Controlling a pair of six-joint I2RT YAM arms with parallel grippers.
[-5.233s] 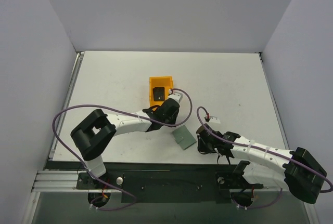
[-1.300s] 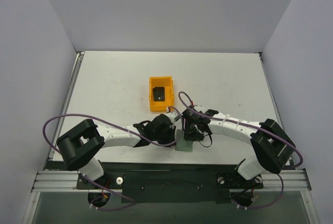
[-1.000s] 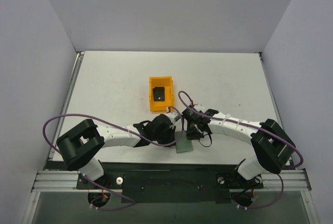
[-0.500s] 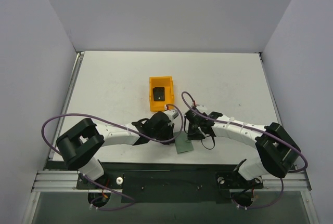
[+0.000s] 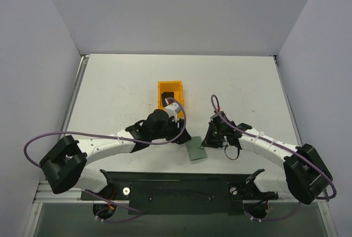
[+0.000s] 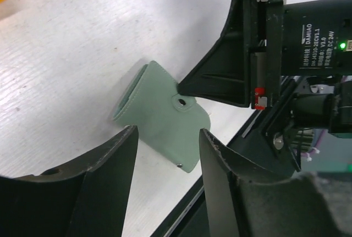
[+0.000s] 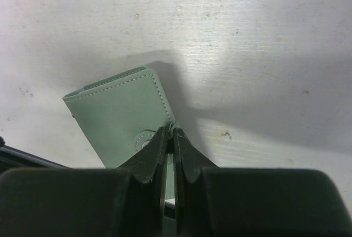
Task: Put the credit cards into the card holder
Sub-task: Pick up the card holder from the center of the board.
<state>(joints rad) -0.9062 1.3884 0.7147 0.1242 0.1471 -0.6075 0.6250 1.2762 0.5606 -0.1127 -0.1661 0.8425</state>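
The card holder point(image 5: 195, 150), a sage-green folded wallet with a snap tab point(image 6: 179, 102), lies near the table's front edge. My right gripper point(image 5: 205, 139) is shut on its right edge; in the right wrist view the jaws point(image 7: 170, 132) pinch the card holder point(image 7: 115, 116) at its rim. My left gripper point(image 5: 180, 137) stands open just left of it, a little above the table. In the left wrist view the card holder point(image 6: 159, 113) shows beyond the gap of the left gripper point(image 6: 168, 132), untouched by it. No credit cards are in view.
An orange bin point(image 5: 169, 89) stands behind the left wrist, which covers its near half. The table's front edge and the black base rail point(image 5: 181, 185) run just below the card holder. The right arm's motor housing point(image 6: 308, 33) fills the left wrist view's right side.
My left gripper has opened and risen, away from the card holder. The right arm has shifted right, still pinching the card holder's edge.
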